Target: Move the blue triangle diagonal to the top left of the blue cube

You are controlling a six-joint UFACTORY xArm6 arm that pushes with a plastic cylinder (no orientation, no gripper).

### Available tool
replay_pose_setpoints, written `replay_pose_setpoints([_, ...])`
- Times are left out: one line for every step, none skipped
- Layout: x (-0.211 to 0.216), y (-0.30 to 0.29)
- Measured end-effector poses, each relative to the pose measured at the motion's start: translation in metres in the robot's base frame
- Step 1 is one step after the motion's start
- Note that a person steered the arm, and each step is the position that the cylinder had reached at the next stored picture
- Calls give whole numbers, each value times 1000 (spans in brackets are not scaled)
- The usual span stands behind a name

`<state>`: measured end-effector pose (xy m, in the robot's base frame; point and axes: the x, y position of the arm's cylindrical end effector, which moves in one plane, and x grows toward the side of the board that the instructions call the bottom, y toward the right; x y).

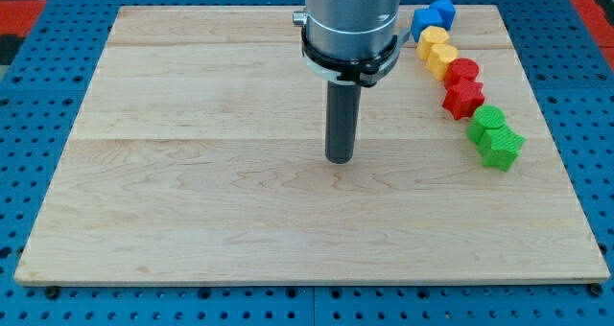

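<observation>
My tip [340, 159] rests on the wooden board [192, 201] near its middle — a bare rod with no pincer to open or close, touching nothing. Well up and to the view's right of it, a chain of blocks runs down the board's edge: blue triangle [443, 11] beside blue cube [425, 22], then yellow blocks [437, 50], red blocks [462, 86], green blocks [495, 136]. Judged best: circle behind the triangle and nudge it gently — without disturbing the cube.
</observation>
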<state>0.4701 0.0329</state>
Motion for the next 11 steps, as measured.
replay_pose_setpoints([-2,0])
replay_pose_setpoints([20,-46])
replay_pose_setpoints([82,-58])
replay_pose_setpoints([105,27])
replay_pose_setpoints([87,130])
replay_pose_setpoints([36,224])
replay_pose_setpoints([-25,300])
replay_pose_setpoints([-55,313])
replay_pose_setpoints([-136,312])
replay_pose_setpoints([-210,312])
replay_pose_setpoints([-255,288])
